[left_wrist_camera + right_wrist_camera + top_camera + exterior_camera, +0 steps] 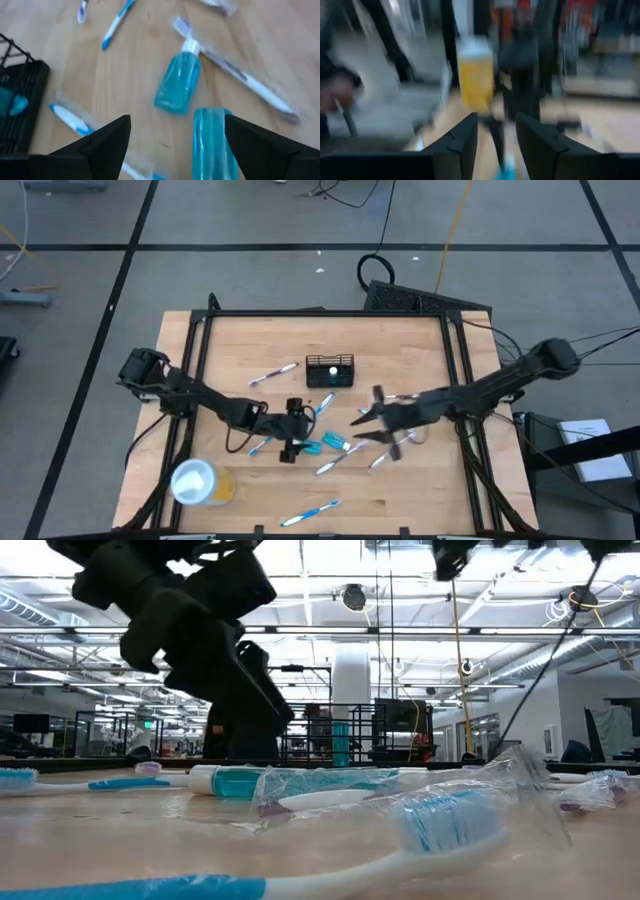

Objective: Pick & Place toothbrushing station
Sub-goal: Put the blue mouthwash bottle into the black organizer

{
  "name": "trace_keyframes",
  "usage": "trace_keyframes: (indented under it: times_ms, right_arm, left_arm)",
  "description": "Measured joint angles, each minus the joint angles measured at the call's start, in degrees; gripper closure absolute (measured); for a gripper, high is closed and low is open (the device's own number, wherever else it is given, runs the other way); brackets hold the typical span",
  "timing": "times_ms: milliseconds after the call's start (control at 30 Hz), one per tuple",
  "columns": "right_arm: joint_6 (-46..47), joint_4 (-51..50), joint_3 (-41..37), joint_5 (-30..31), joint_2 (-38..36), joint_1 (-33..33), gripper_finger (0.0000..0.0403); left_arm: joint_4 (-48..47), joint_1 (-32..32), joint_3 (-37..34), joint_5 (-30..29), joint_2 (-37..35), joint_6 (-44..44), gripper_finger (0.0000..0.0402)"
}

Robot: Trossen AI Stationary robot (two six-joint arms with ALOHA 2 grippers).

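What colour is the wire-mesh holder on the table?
Black; the toothbrushing station shows best in the high view.

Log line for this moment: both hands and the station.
left hand: open, over teal tubes mid-table | right hand: high above toothbrushes, nothing seen held | toothbrushing station: upright at far centre, untouched
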Motion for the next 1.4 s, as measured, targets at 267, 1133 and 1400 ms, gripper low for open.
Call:
trace_keyframes:
  times_ms: [267,1133,1400]
  right_arm:
    - [-2.13,11.78,-15.03,0.21,-6.21,0.25,0.0304]
    - [-5.8,9.38,-16.55,0.13,-4.94,0.79,0.0291]
    - [-6.19,9.4,-16.55,0.25,-4.94,0.79,0.0291]
  left_arm:
    - [-10.86,1.75,11.48,3.91,7.36,3.53,0.0076]
    - [-31.14,4.22,32.75,6.99,20.8,8.88,0.0076]
    - [-30.24,4.37,32.75,8.43,21.49,8.32,0.0076]
